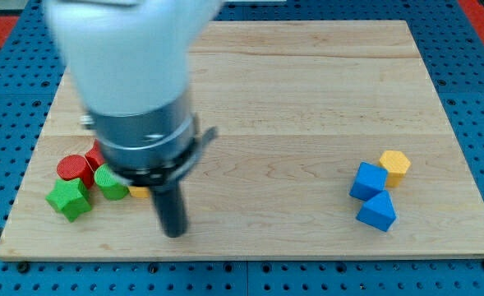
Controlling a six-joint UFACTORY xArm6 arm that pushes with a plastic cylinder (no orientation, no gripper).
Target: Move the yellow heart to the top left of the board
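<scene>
In the camera view, my tip (173,232) is resting on the wooden board (307,99) near the view's bottom left; being a bare rod, it is gripping nothing. The yellow heart (140,192) is showing only as a sliver under my arm, just to the view's upper left of the tip, beside the green block (110,183), the green star (69,199) and the red cylinder (76,168). The goal corner is lying toward the view's top left, so I am judging that the tip is sitting on the right side for pushing upward and leftward, with that cluster crowding the path.
</scene>
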